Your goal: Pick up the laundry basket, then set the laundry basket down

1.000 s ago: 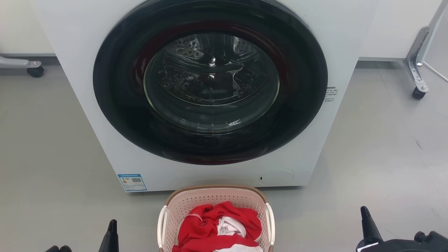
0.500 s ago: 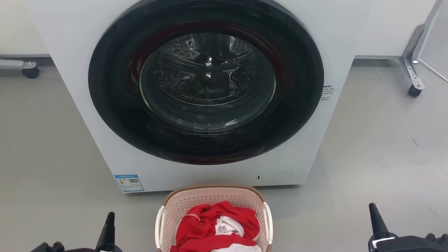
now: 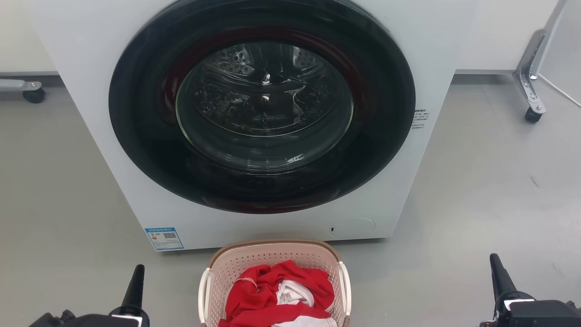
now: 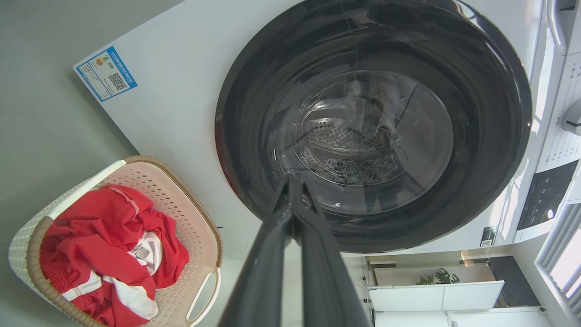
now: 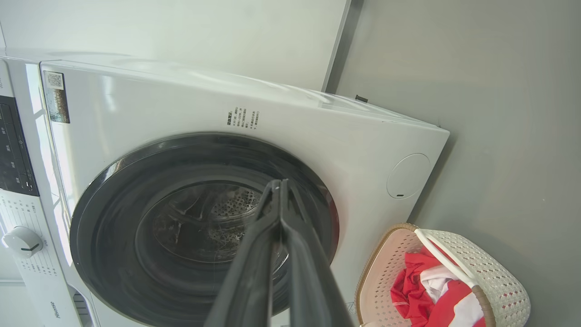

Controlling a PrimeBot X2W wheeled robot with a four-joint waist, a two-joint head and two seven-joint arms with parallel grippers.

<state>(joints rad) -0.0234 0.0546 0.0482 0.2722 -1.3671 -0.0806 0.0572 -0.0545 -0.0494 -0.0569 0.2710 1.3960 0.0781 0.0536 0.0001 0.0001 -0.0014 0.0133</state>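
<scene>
Two grippers flank the basket [image 3: 272, 260] without touching it. The left gripper [image 3: 137, 274] stands off its left handle [image 3: 202, 290], and the right gripper [image 3: 496, 264] is farther away on the other side. Both point toward the washer [image 3: 150, 213]. In each wrist view the fingers are pressed together at their tips, with a narrow gap farther back and nothing between them. The basket stands upright on the floor [image 3: 476, 190], just in front of the washer's lower front edge and below its closed door [image 3: 261, 104]. It holds a heap of red and white clothes [image 3: 277, 295]. This layout would fit a basket waiting to be lifted as well as one put back down, and the pictures do not settle which. In either case the basket looks small and probably light, so an arm sweeping sideways could shove or tip it instead of passing cleanly. The handles are thin white loops lying close to the walls. Fingers closed like these would likely glance off one, and a catch on one side alone would raise the basket lopsided and spill the clothes. The washer sits so close behind that there is little slack. A forward nudge would jam the rim against the white panel, and long fingers reaching past the basket could strike the door glass.
</scene>
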